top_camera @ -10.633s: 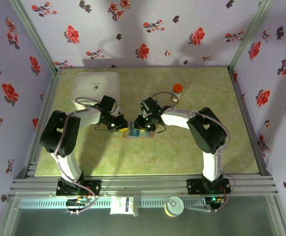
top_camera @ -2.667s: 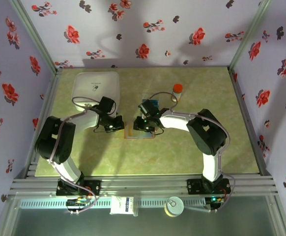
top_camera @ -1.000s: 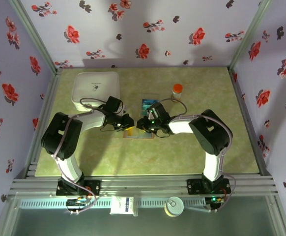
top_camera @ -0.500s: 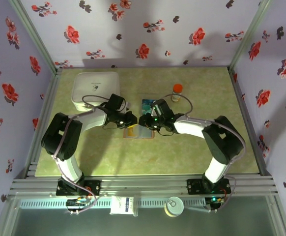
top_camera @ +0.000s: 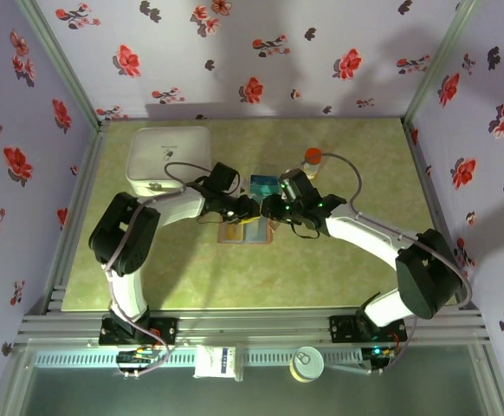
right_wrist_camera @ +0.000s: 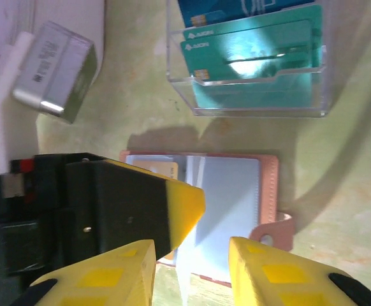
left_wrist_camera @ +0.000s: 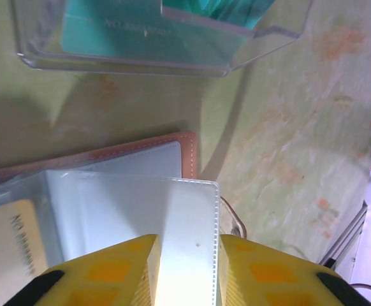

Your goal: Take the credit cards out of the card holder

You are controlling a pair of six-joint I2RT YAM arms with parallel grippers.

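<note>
The tan card holder [top_camera: 245, 233] lies open on the table, with blue-grey clear sleeves [right_wrist_camera: 227, 191] inside. A pale yellow credit card [right_wrist_camera: 158, 168] sits in a left-hand pocket [left_wrist_camera: 7, 237]. Teal and blue credit cards [right_wrist_camera: 252, 44] stand in the clear tray [top_camera: 265, 185] just behind the holder [left_wrist_camera: 187, 153]. My left gripper [left_wrist_camera: 187, 245] hovers over a clear sleeve page [left_wrist_camera: 189, 217], jaws apart, with the page showing in the gap. My right gripper [right_wrist_camera: 192, 252] is open above the holder, a thin sleeve page standing edge-on between its fingers. Both grippers meet over the holder, the left one [top_camera: 245, 211] beside the right one [top_camera: 270, 211].
A big white square container [top_camera: 170, 158] stands at the back left. An orange-capped little bottle [top_camera: 312, 159] stands right of the clear tray [left_wrist_camera: 141, 60]. The holder's snap tab [right_wrist_camera: 276, 233] sticks out on its right side. Flowered walls close in the table.
Both grippers have moved up and to the right, and their jaws have widened. The right arm has swung out further to the right.
</note>
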